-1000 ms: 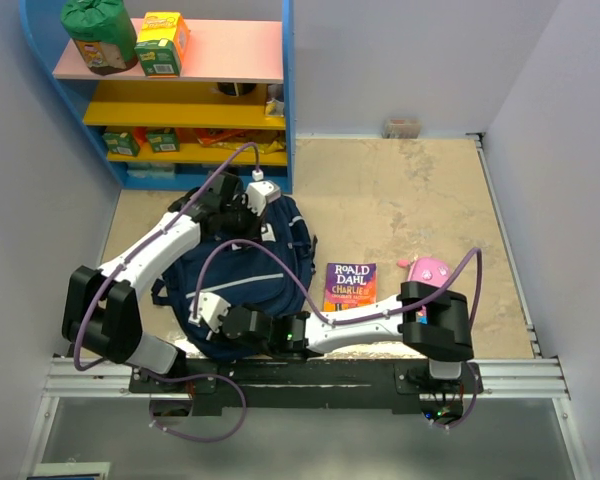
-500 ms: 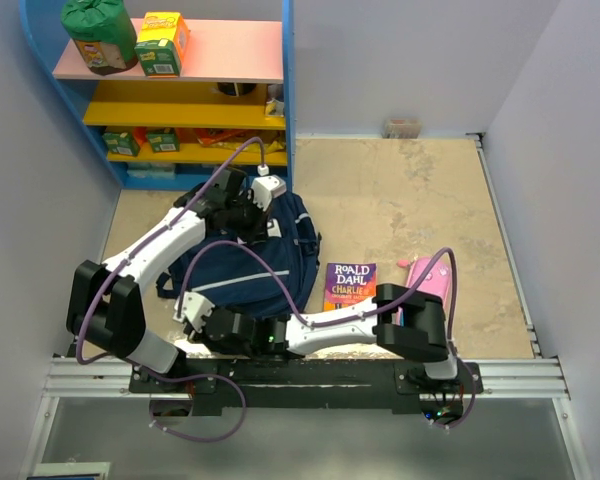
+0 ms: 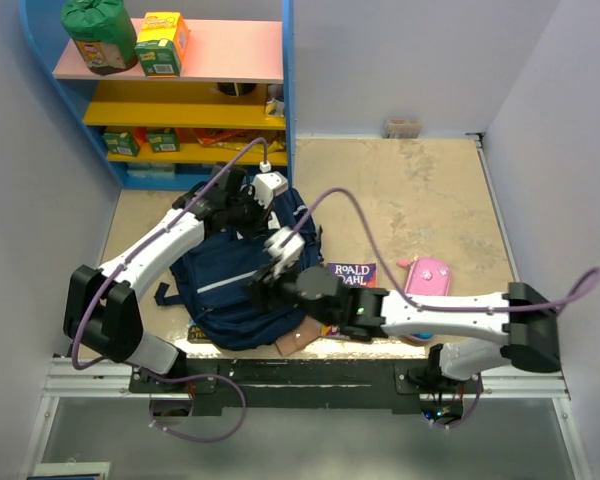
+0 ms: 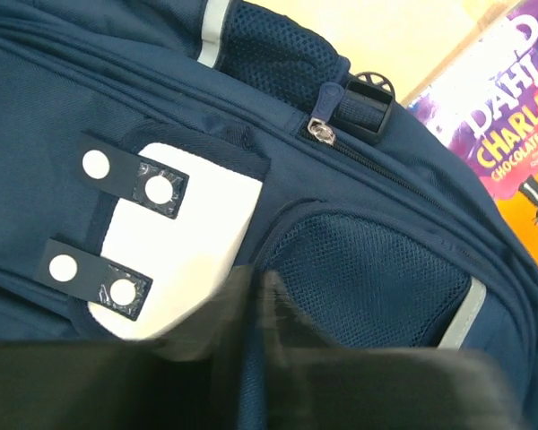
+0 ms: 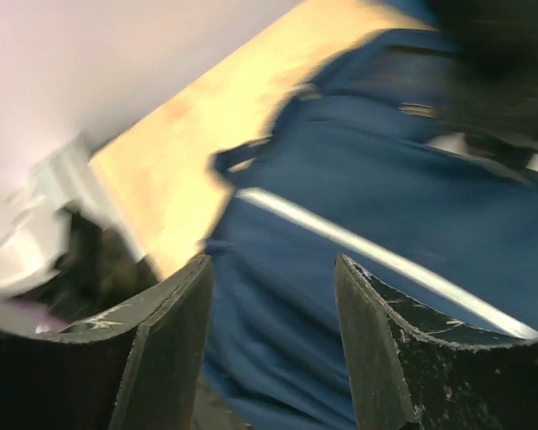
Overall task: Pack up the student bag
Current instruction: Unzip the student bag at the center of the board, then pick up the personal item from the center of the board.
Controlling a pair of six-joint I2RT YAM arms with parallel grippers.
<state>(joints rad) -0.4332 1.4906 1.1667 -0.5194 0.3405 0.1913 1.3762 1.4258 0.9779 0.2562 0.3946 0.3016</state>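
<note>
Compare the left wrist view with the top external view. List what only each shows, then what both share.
Left wrist only: the zipper pull and two snap tabs over the white patch. Top external only: the blue shelf and the pink pencil case. Both: the navy student bag and the Roald Dahl book.

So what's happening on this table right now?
Two robot arms are working on a navy student bag. The left gripper is shut on its top end, near the white patch. The right gripper hangs open above the bag's striped front, holding nothing. A Roald Dahl book and a pink pencil case lie on the table beside the bag, not packed.
</note>
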